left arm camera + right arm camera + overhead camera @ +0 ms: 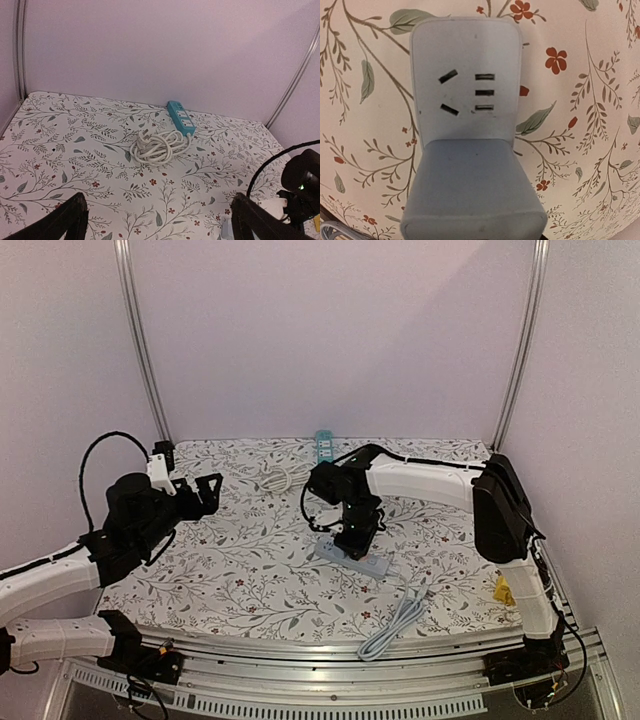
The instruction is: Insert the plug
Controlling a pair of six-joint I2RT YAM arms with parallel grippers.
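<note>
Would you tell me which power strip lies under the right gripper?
The grey power strip mid-table, beneath the right gripper; the teal power strip lies at the back edge.

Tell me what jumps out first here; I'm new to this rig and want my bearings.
The right gripper hangs over a grey power strip mid-table, a bulky grey plug against the strip's socket face. Behind, a teal power strip lies beside a coiled white cable, and the left gripper hangs open at the left.
</note>
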